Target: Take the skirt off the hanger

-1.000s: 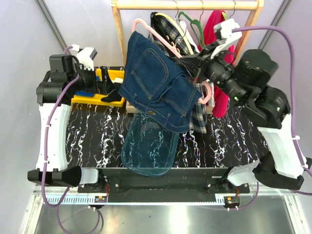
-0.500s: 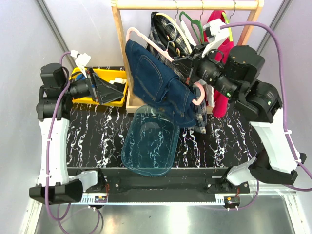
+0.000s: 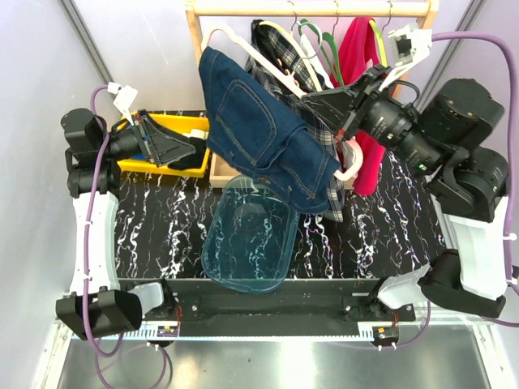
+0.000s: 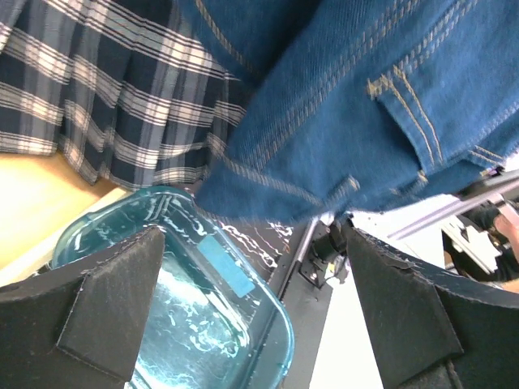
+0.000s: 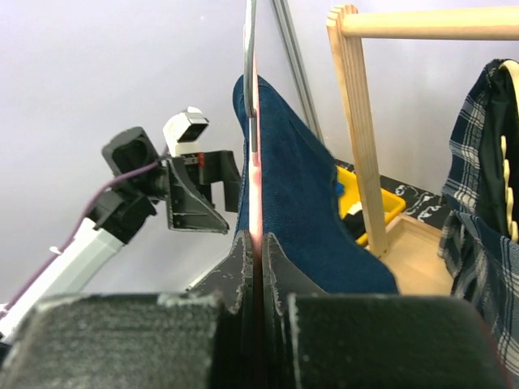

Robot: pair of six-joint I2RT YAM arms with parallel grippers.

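A blue denim skirt [image 3: 259, 138] hangs on a pale pink hanger [image 3: 231, 42], held in the air in front of the wooden rack and above the glass dish. My right gripper [image 3: 318, 99] is shut on the hanger's bar; in the right wrist view the jaws [image 5: 257, 243] are closed on the thin pink bar with the skirt [image 5: 312, 219] draped over it. My left gripper [image 3: 193, 150] is open and empty, just left of the skirt's lower edge. In the left wrist view the skirt's hem [image 4: 365, 105] hangs just above the open gripper [image 4: 251, 300].
A wooden rack [image 3: 312, 8] behind holds a plaid garment [image 3: 280, 49], a green hanger [image 3: 316, 36] and a red garment [image 3: 357, 49]. A blue glass dish [image 3: 247, 239] lies on the black marbled table [image 3: 154, 219]. A yellow bin [image 3: 154, 164] stands at the back left.
My right arm has held the hanger and skirt in much the same place. My left gripper has swung right and now sits open beside the skirt.
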